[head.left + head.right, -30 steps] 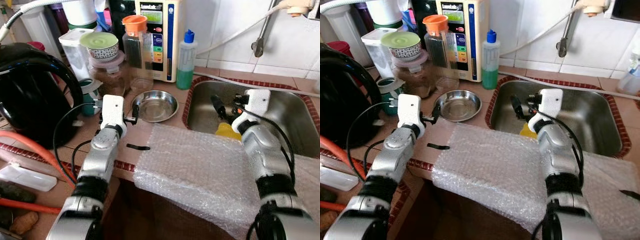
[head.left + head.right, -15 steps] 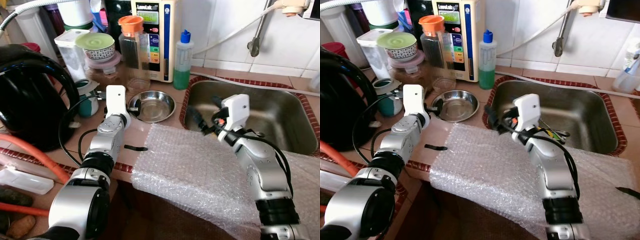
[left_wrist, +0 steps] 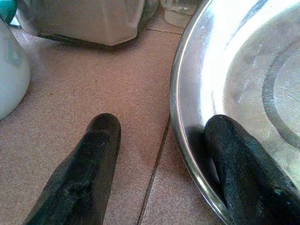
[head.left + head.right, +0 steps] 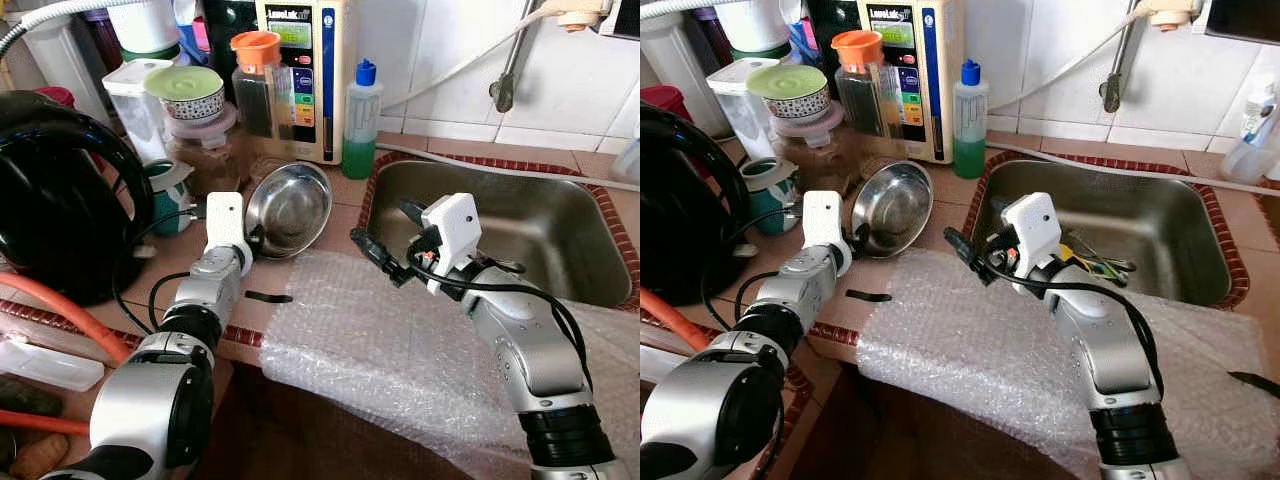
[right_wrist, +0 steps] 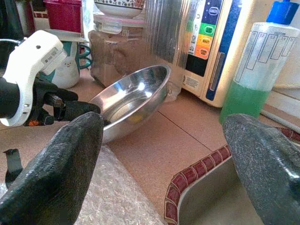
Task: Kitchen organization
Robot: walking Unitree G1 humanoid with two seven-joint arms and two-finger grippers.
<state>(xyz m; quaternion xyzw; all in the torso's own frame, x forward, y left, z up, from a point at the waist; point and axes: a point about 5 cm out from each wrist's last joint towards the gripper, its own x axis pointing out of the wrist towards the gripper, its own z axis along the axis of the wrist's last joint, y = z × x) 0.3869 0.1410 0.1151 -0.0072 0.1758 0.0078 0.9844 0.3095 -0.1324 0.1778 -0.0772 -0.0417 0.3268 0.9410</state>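
A steel bowl point(image 4: 290, 210) stands tilted on the tiled counter, its hollow facing me and its far rim raised. My left gripper point(image 4: 252, 240) is open and straddles the bowl's low rim point(image 3: 185, 140). One finger point(image 3: 243, 173) lies against the inside wall and the other finger point(image 3: 84, 164) rests on the tiles outside. My right gripper point(image 4: 378, 222) hangs open and holds nothing above the sink's left edge and the bubble wrap point(image 4: 400, 340), pointing toward the bowl point(image 5: 131, 101).
A steel sink point(image 4: 530, 235) with utensils point(image 4: 1100, 265) lies at the right. A black kettle point(image 4: 50, 190) stands at the left. Behind the bowl are jars point(image 4: 258, 90), a water purifier point(image 4: 300, 70) and a green soap bottle point(image 4: 360, 125). A black clip point(image 4: 268, 297) lies on the counter.
The bowl has gone from lying flat to tilted up at my left gripper. My right gripper has swung left out of the sink to the sink's left edge.
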